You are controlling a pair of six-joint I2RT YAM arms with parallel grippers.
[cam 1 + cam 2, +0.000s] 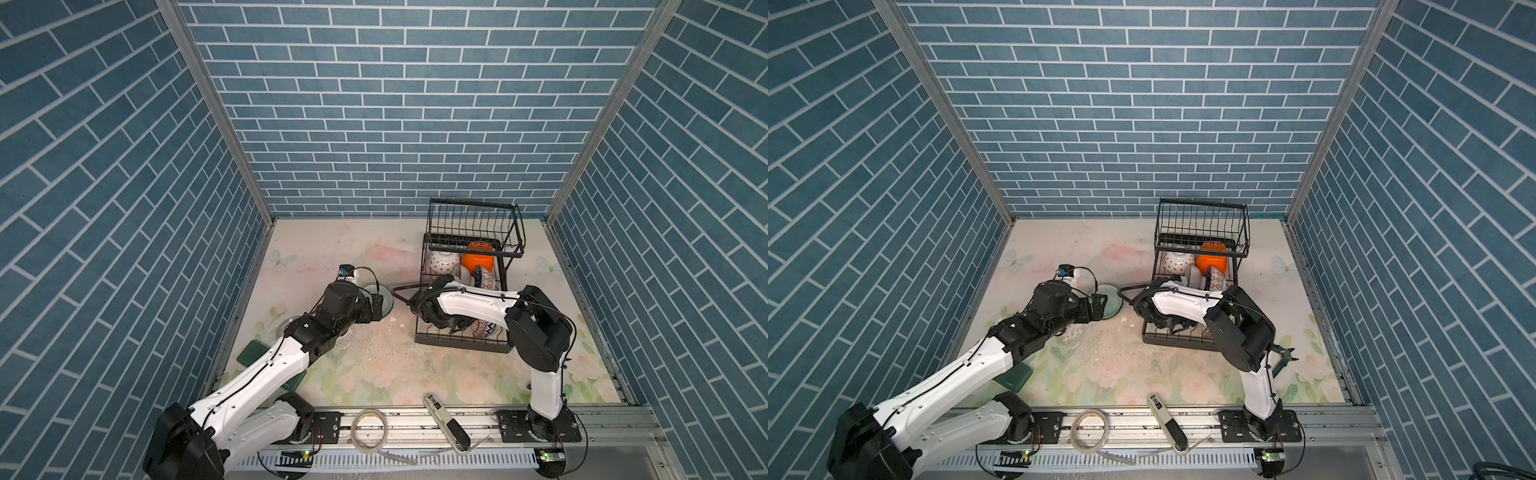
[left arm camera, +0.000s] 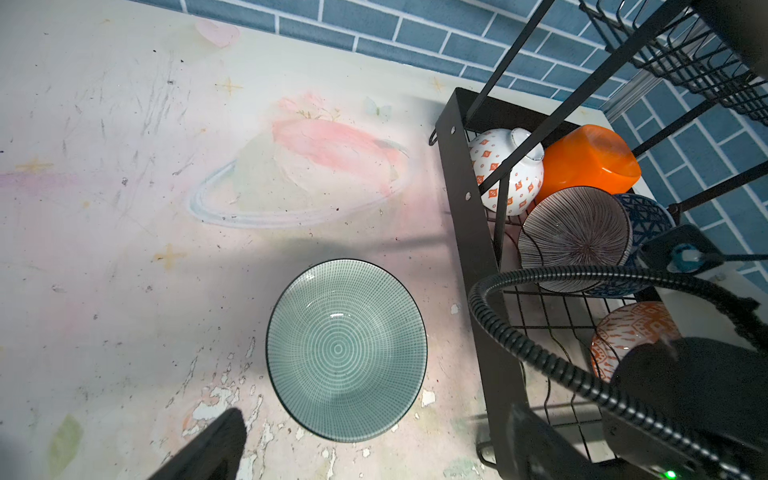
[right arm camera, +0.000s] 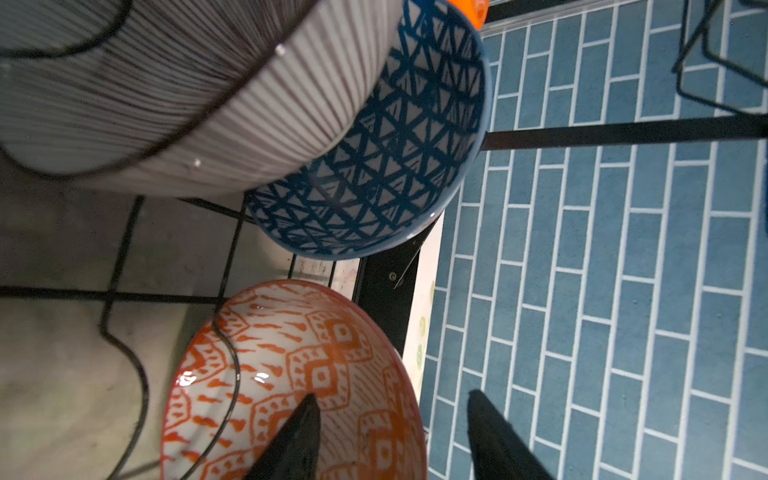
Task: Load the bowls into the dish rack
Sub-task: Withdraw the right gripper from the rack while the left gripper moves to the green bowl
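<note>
Right gripper [image 3: 390, 395] straddles orange-patterned bowl [image 3: 316, 365] rim w/ fingers apart, prob. as dish rack [image 2: 469, 199] wires prop it; left gripper [image 1: 374, 307], open wide & empty, hovers by green bowl [image 2: 345, 349], prob. next.

The green bowl [image 2: 346, 349] shows fine concentric rings, the blue bowl [image 3: 386, 166] white triangles, the dish rack [image 2: 465, 187] is black.

Floral table [image 1: 332, 249]: green bowl [image 2: 347, 351], dish rack [image 2: 469, 216].
</note>
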